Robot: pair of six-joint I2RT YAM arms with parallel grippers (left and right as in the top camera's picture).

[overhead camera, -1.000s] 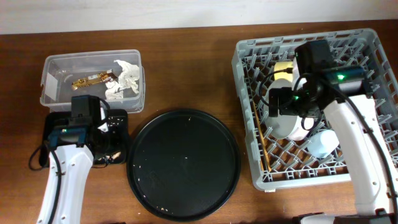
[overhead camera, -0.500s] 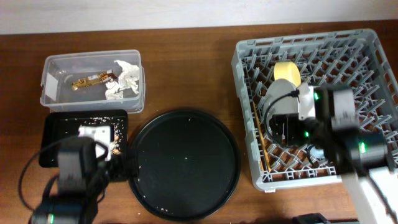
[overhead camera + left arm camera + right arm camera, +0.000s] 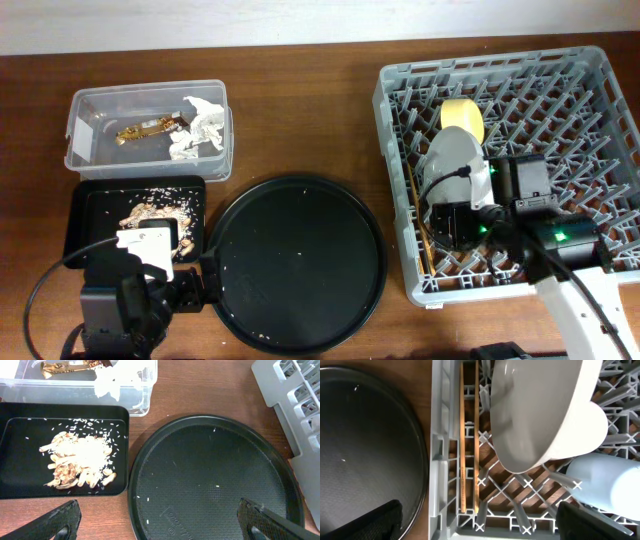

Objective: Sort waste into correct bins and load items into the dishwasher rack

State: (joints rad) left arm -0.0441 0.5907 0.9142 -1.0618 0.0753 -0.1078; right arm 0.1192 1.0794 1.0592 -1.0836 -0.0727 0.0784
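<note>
Your left gripper (image 3: pixel 160 522) and right gripper (image 3: pixel 481 522) are both spread wide. The glossy grey-green round plate (image 3: pixel 535 410) leans in the grey plastic lattice rack (image 3: pixel 440 460). The pale blue cup (image 3: pixel 605 480) is cut off.

Grey lattice rack (image 3: pixel 585 85), pale grey-green plate (image 3: pixel 452 158), yellow bowl (image 3: pixel 462 114), black round tray (image 3: pixel 295 262), gold wrapper (image 3: pixel 145 128), white tissue (image 3: pixel 204 120), brown bench (image 3: pixel 300 100).

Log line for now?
left gripper open; right gripper open; food scraps in black tray; tissue, wrapper in clear tub; plate, chopsticks in rack
</note>
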